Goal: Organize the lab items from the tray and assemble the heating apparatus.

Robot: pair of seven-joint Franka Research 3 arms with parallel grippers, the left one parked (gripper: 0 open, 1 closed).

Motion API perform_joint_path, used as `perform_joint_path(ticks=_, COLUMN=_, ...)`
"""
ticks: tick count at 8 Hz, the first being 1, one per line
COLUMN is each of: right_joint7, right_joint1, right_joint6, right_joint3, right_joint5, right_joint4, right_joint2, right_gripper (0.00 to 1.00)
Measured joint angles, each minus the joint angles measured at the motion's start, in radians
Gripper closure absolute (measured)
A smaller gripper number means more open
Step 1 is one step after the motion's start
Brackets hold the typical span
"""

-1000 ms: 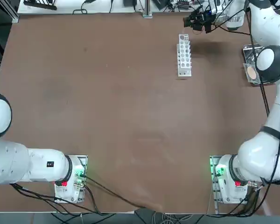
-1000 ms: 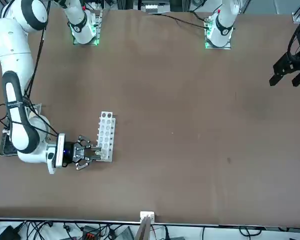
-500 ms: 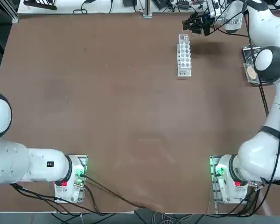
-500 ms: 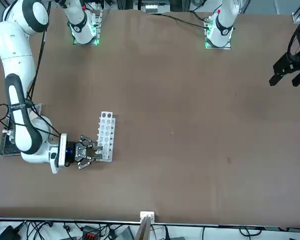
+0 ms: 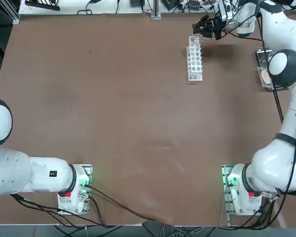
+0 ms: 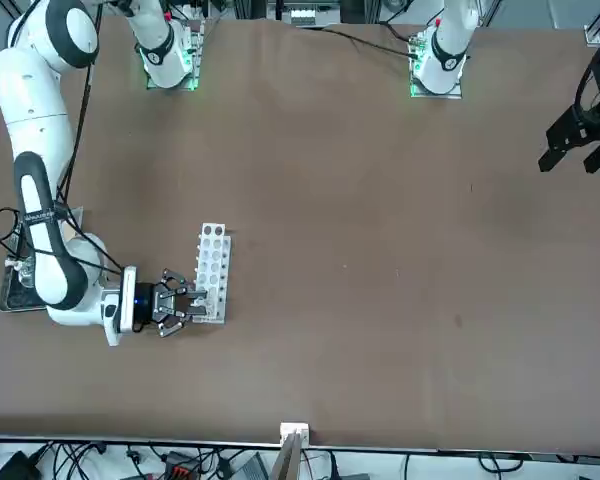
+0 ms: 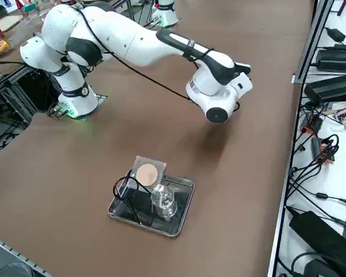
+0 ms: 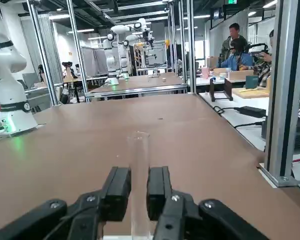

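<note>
The brown surface (image 5: 138, 113) is mostly bare. The right arm (image 6: 40, 180) reaches to its far edge, wrist turned level. Beside the arm's elbow sits the shiny tray (image 7: 181, 214), carrying the dark wire-legged stand (image 7: 127, 193), the mesh square (image 7: 147, 172) with its tan round centre, and a clear glass vessel (image 7: 163, 202) whose kind I cannot tell. Well apart from the tray stands the white holed rack (image 6: 212, 272). The right gripper (image 8: 138, 194) hovers at the rack's far end, its fingers (image 8: 117, 192) clenched on a clear glass tube (image 8: 139, 165), held upright between them.
</note>
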Motion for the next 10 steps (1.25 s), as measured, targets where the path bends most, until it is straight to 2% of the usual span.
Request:
perform_joint_path(ticks=3, right_joint7=-0.005, right_joint1=-0.001, right_joint6=-0.002, right_joint3=0.000, right_joint5=0.000, right_joint4=0.001, right_joint2=0.004, right_gripper=0.75)
perform_joint_path(ticks=5, right_joint7=-0.007, right_joint1=-0.001, right_joint6=-0.003, right_joint3=0.000, right_joint5=0.000, right_joint4=0.010, right_joint2=0.004, right_gripper=0.63)
perform_joint_path(ticks=8, right_joint7=-0.005, right_joint1=-0.002, right_joint6=-0.006, right_joint3=0.000, right_joint5=0.000, right_joint4=0.017, right_joint2=0.004, right_gripper=0.07)
perform_joint_path(ticks=9, right_joint7=0.006, right_joint1=-0.002, right_joint6=-0.009, right_joint3=0.000, right_joint5=0.002, right_joint4=0.020, right_joint2=0.004, right_gripper=0.00)
perform_joint_path(ticks=10, right_joint7=0.020, right_joint1=-0.004, right_joint6=-0.012, right_joint3=0.001, right_joint5=0.004, right_joint4=0.026, right_joint2=0.002, right_gripper=0.00)
